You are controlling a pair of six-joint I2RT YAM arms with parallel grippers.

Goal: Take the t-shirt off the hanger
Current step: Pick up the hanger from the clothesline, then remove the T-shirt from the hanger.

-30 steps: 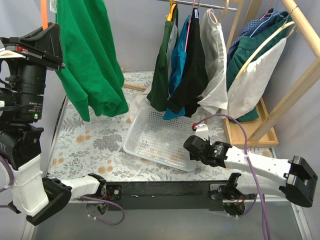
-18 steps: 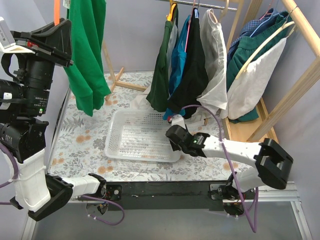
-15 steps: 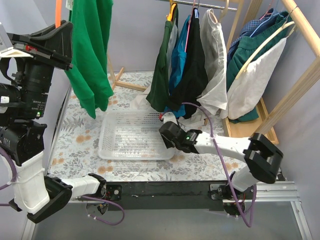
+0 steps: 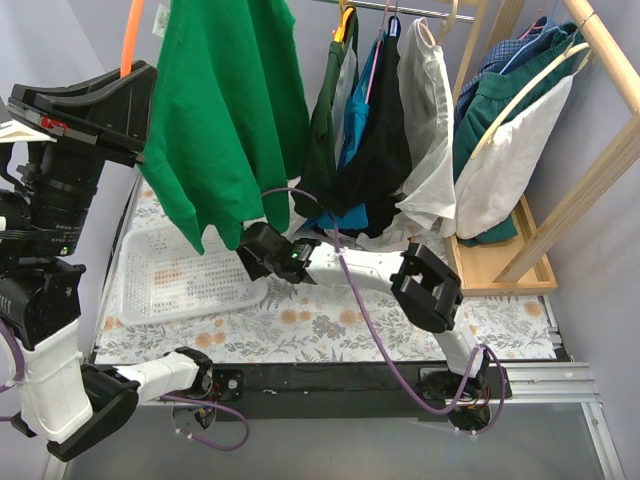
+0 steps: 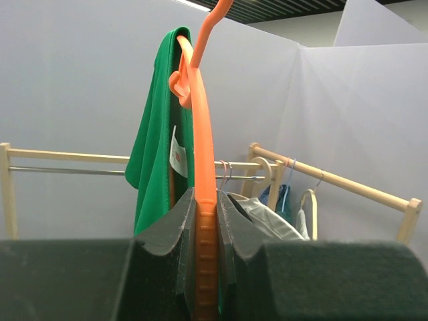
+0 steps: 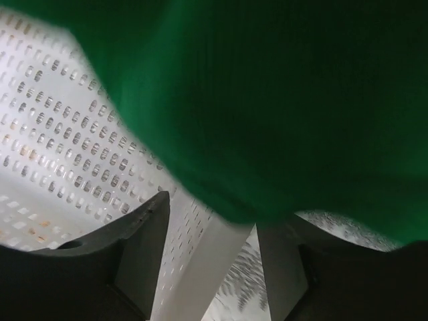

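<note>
A green t-shirt hangs on an orange hanger held up at the top left. My left gripper is shut on an upright part of the hanger. In the left wrist view the hanger rises straight out of the left gripper, with the t-shirt draped behind it. My right gripper reaches left across the table, below the shirt's hem. It stands open, and the right wall of a white basket lies between the jaws of the right gripper. The t-shirt fills the upper part of the right wrist view.
The white perforated basket sits at the left on the floral table, under the t-shirt. Several garments hang from a rail at the back. A wooden rack with a white garment stands at the right.
My right arm has swept left across the table, and the basket went with it from the middle to the left. The green t-shirt now hangs further right and broadside. The right jaws have widened slightly.
</note>
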